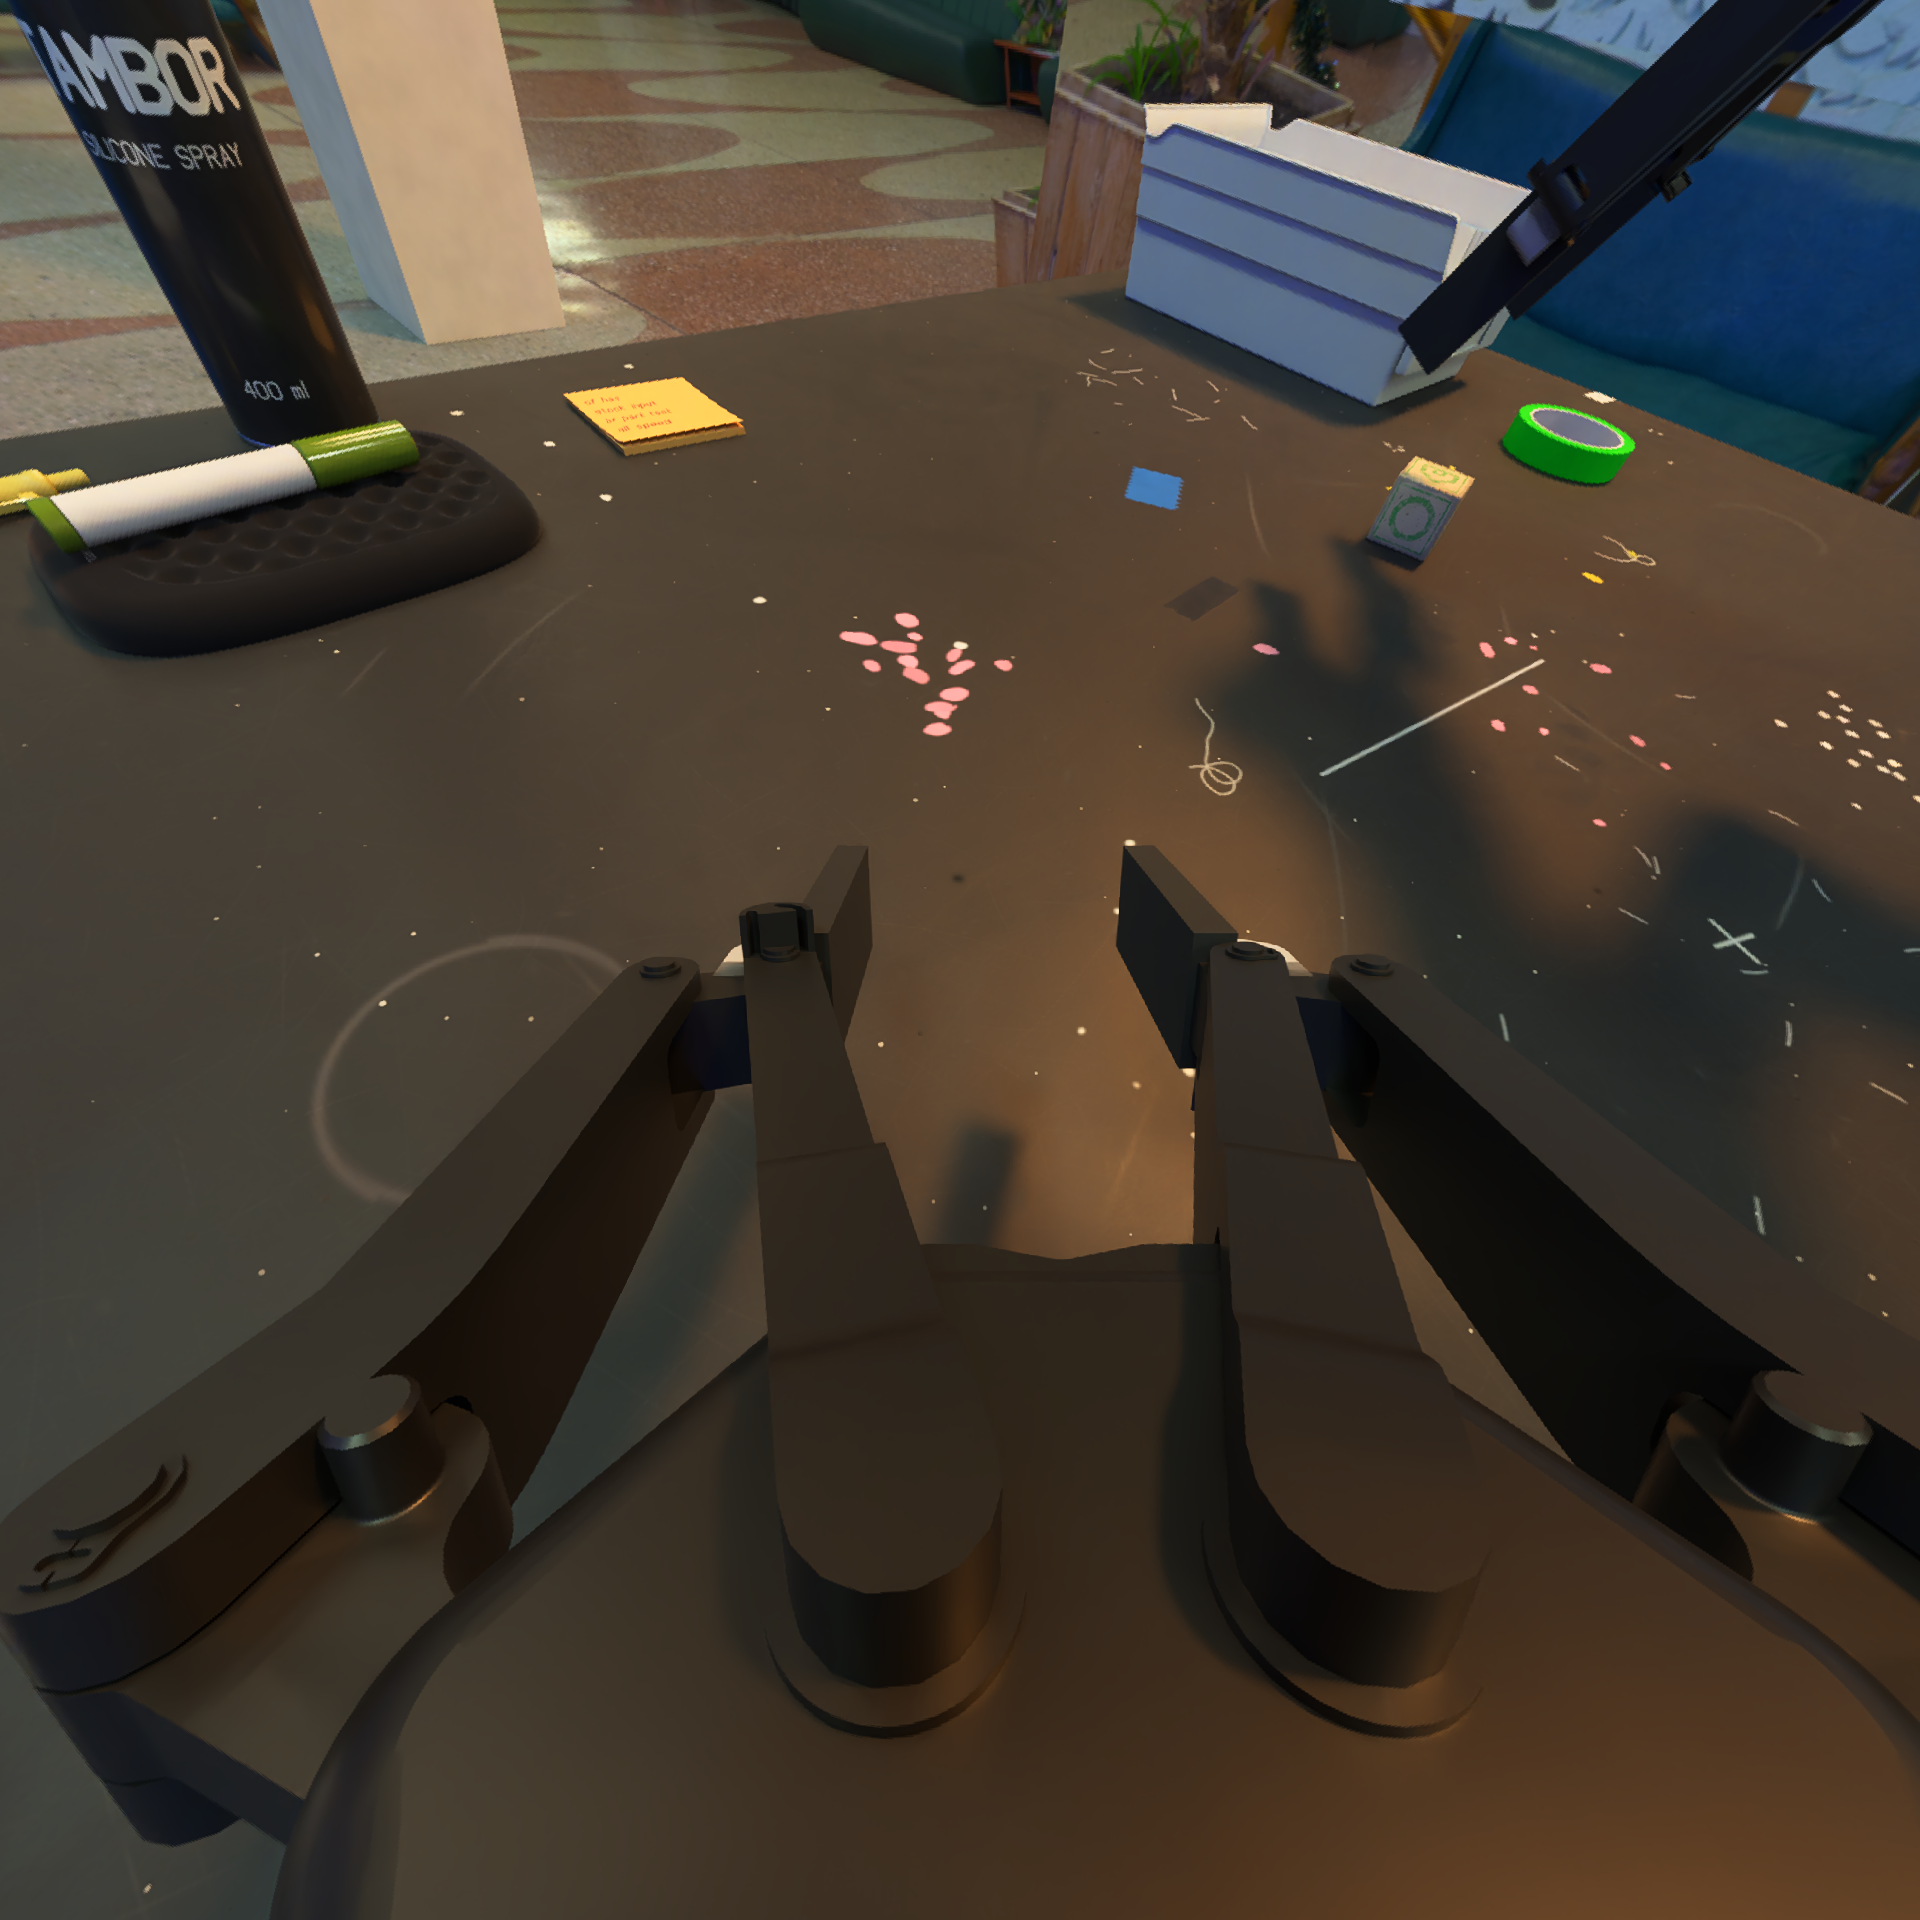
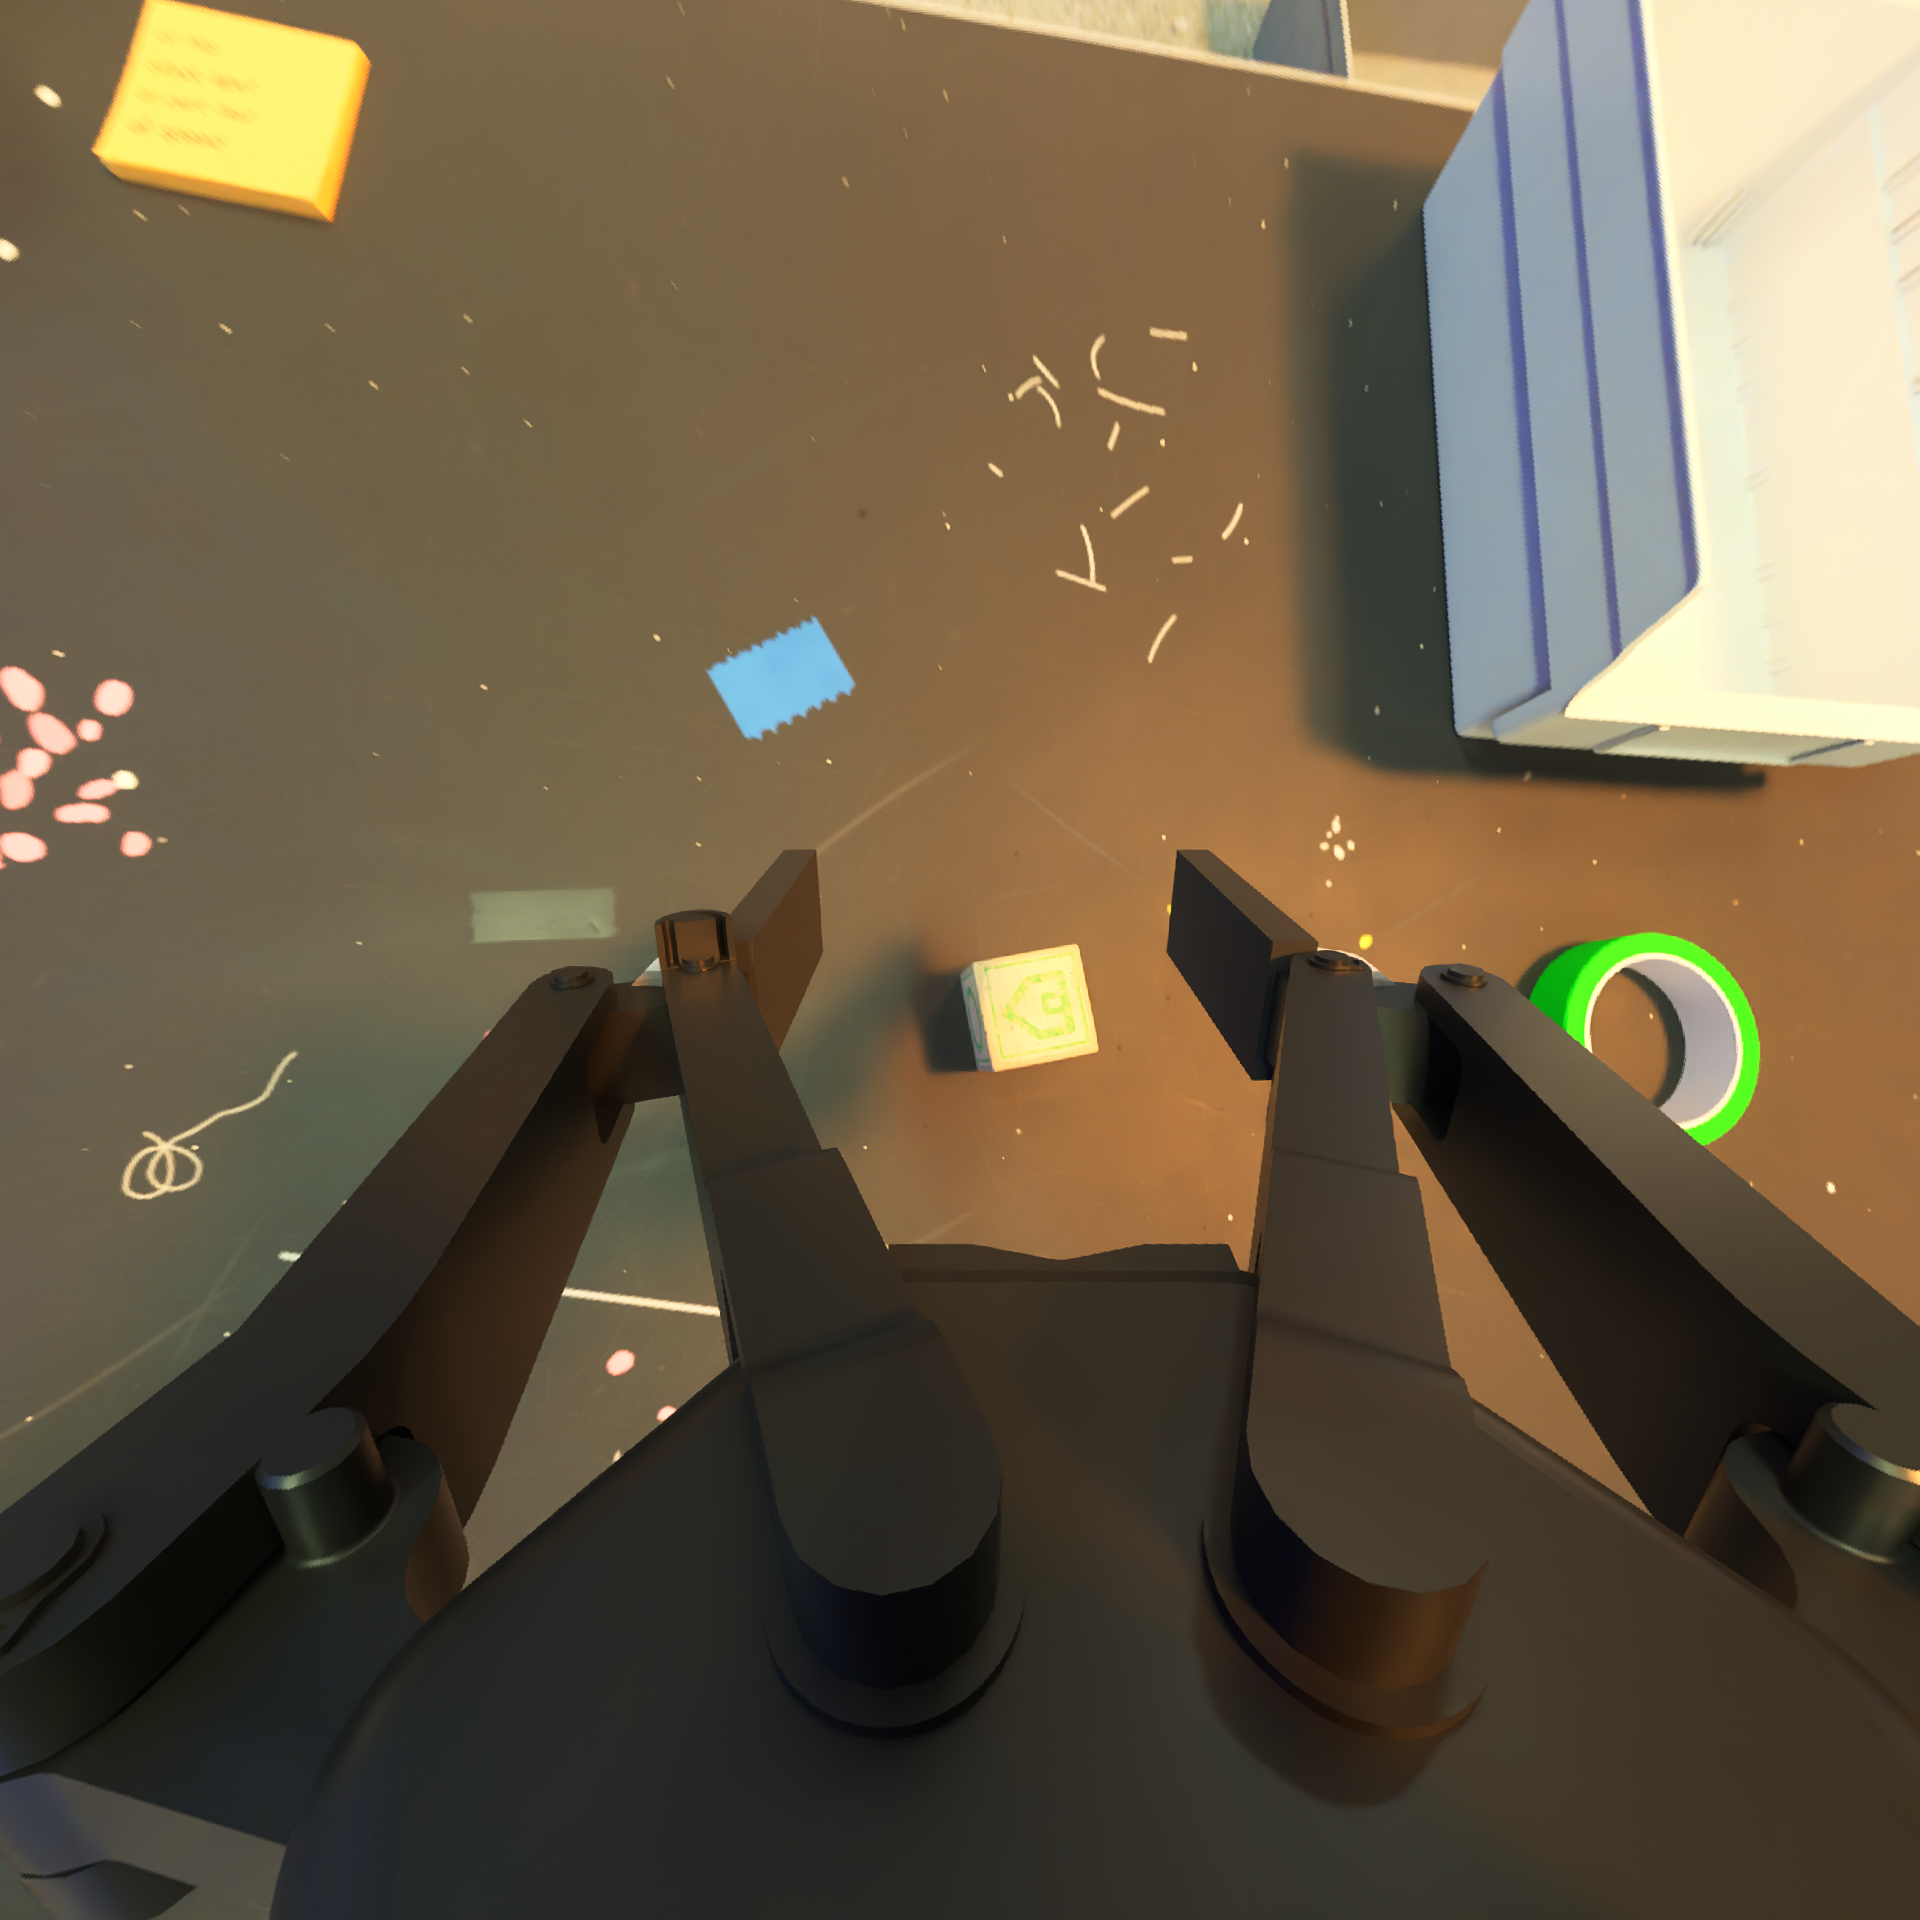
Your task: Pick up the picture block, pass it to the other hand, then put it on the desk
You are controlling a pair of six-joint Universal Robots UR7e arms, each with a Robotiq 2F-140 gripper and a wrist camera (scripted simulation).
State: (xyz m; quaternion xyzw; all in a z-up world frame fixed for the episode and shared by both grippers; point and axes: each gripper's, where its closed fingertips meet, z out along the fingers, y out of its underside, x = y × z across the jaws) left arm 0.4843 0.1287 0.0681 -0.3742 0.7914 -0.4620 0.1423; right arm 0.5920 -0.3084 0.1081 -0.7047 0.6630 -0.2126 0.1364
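The picture block (image 2: 1029, 1006), a small pale cube with green drawings, sits on the dark desk (image 2: 520, 468). In the right wrist view it lies below and between my open right gripper's (image 2: 994, 914) fingers, which hover above it without touching. In the left wrist view the block (image 1: 1417, 509) is far off at the right, near the green tape. My left gripper (image 1: 992, 904) is open and empty above the bare middle of the desk (image 1: 623, 831). Part of the right arm (image 1: 1621, 177) shows at the top right of the left wrist view.
A green tape roll (image 2: 1662, 1034) lies right of the block. A white and blue box (image 2: 1621, 416) stands at the back right. A yellow note pad (image 1: 655, 414), a blue scrap (image 1: 1153, 487), a black spray can (image 1: 197, 208) and a marker (image 1: 218, 480) on a black pad (image 1: 281, 561) are farther left.
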